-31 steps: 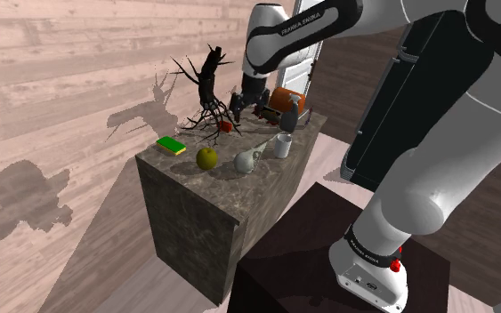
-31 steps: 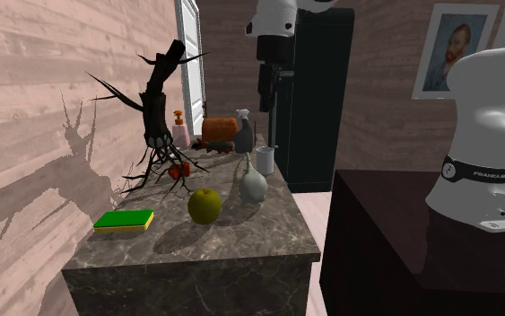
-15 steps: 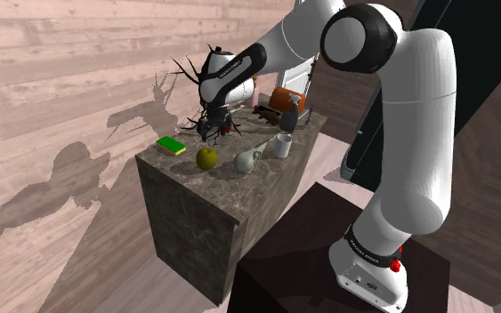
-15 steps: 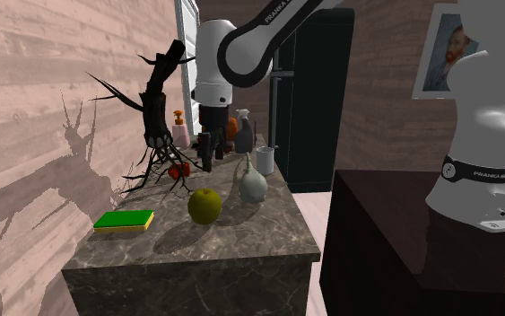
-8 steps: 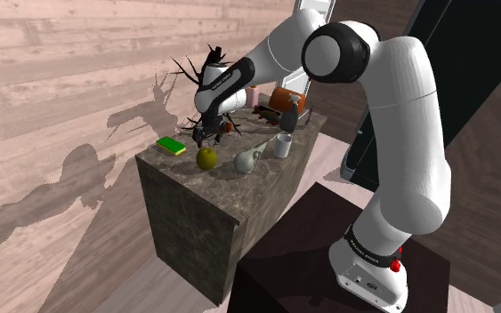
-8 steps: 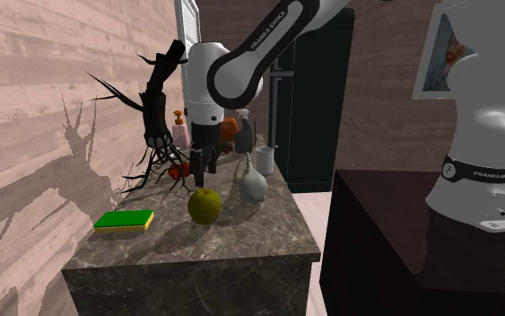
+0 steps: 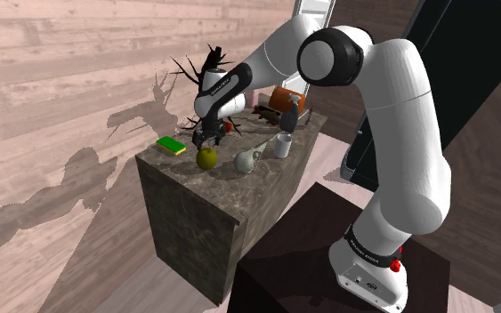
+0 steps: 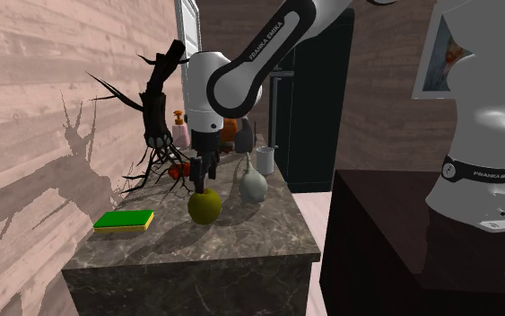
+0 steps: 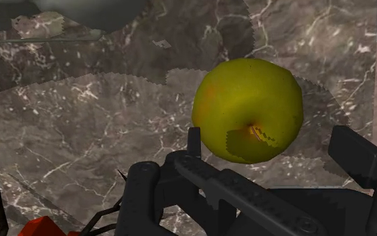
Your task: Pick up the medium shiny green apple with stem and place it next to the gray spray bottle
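Observation:
A yellow-green apple (image 7: 206,158) (image 8: 204,206) (image 9: 248,109) with a small stem rests on the dark marble counter (image 7: 189,200) (image 8: 246,241), between a green sponge and a pale jug. My gripper (image 7: 206,142) (image 8: 204,182) (image 9: 274,151) hangs open just above it, pointing down. In the wrist view its fingers (image 9: 193,141) stand apart on either side of the apple without clasping it. The gray spray bottle (image 7: 290,113) (image 8: 243,133) stands at the counter's far end, well behind the apple.
A green sponge (image 7: 172,146) (image 8: 124,220), a pale jug (image 7: 246,161) (image 8: 253,184) and a white mug (image 7: 282,146) (image 8: 265,161) flank the apple. A dark branch sculpture (image 7: 208,84) (image 8: 156,117) rises by the wall close behind the gripper. The counter's edge runs near the jug.
The arm swung from the counter's far end toward the apple and came down; the gripper now sits just over it. The apple has not moved.

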Available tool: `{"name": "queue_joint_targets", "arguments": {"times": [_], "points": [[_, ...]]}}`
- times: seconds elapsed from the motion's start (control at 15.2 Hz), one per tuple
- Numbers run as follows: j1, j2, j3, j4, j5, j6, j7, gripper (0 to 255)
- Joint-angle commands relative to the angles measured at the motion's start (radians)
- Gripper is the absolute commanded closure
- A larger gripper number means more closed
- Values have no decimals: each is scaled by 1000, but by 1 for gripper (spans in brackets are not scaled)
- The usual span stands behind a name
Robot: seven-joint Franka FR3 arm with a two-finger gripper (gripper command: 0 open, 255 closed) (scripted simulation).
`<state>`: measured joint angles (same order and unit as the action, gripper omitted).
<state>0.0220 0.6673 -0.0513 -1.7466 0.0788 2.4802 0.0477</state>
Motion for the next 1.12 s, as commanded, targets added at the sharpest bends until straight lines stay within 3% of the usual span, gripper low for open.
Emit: {"name": "queue_joint_targets", "arguments": {"times": [0.0,0.07,0.13,0.73,1.06], "points": [[0,0,0,0,0,0,0,0],[0,0,0,0,0,0,0,0],[0,0,0,0,0,0,0,255],[0,0,0,0,0,0,0,255],[2,-48,-3,-5,-4,-43,3,255]]}}
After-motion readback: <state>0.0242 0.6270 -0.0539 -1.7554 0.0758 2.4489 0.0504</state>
